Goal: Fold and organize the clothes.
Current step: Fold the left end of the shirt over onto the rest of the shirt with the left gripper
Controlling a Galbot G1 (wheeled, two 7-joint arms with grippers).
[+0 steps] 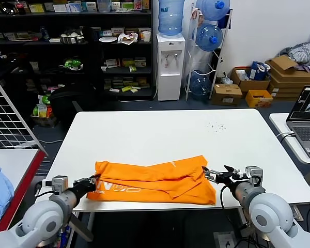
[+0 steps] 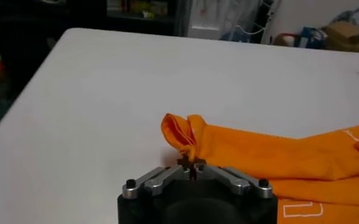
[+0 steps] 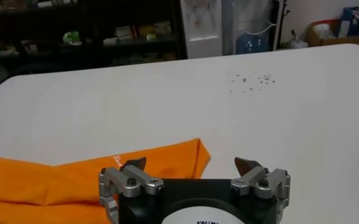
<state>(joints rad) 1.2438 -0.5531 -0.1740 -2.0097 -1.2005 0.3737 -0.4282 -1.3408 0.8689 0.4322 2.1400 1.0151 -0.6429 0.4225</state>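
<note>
While the left gripper (image 1: 94, 182) pinches the orange T-shirt's (image 1: 155, 182) corner, the right gripper (image 1: 211, 174) sits spread wide at the other end.

White lettering just beside the left claw is too cut off to read; the shirt lies folded long along the white table's (image 1: 160, 134) near edge, between both claws.

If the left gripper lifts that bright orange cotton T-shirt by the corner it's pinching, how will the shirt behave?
The bright orange cotton T-shirt will probably drape limply: it lies in soft folds and bunches where the left gripper pinches it. It looks thin, so likely light. The far end near the open right gripper would probably drag across the white table.
</note>
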